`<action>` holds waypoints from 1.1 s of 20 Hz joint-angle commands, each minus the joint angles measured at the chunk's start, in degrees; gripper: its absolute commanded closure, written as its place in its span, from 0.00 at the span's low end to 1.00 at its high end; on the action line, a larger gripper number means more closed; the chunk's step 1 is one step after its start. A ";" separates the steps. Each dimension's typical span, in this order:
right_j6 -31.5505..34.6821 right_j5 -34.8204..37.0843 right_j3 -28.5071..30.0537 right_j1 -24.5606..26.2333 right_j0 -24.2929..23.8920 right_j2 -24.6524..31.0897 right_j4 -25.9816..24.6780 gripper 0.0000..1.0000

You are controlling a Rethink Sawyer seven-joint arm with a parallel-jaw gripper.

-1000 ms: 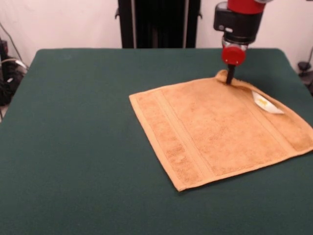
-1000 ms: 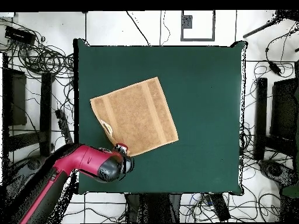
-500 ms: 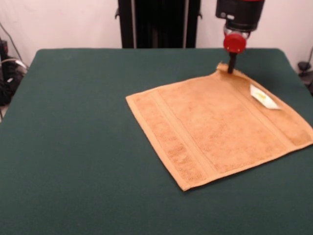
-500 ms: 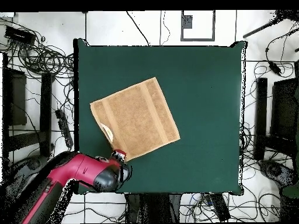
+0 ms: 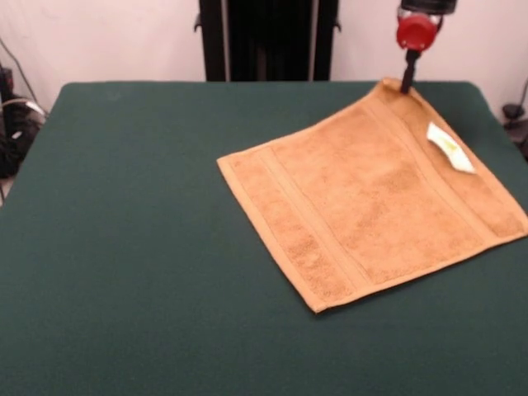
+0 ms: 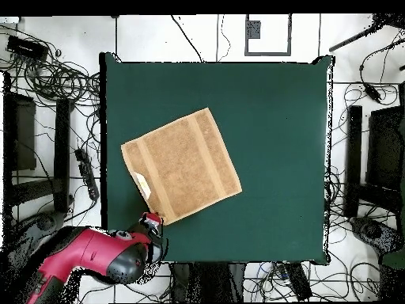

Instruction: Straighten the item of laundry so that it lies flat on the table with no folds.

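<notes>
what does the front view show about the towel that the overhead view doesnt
Only the front view shows the tool tip meeting the towel at its far corner, and the white label tag clearly.

Only the overhead view shows the whole table, with that corner close to its edge, and the red arm reaching in.

Both show the towel spread out, turned diagonally, border bands visible.

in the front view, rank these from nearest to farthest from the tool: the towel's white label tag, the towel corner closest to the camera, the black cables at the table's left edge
1. The white label tag, just below and right of the tool, on the towel.
2. The towel's near corner, at the opposite end of the cloth.
3. The black cables, off the table at the picture's far left.
</notes>
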 commanded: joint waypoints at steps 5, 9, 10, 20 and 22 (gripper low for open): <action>26.26 0.68 0.03 6.17 -0.07 3.03 1.00 1.00; 26.82 -0.48 -0.23 7.10 0.23 2.67 0.11 0.00; 27.01 -0.54 -0.44 7.35 0.27 2.53 -0.02 0.00; 27.12 -1.72 -1.17 8.13 0.41 1.90 -0.17 0.00; 26.24 -1.83 -1.76 8.34 0.15 1.37 -0.52 0.00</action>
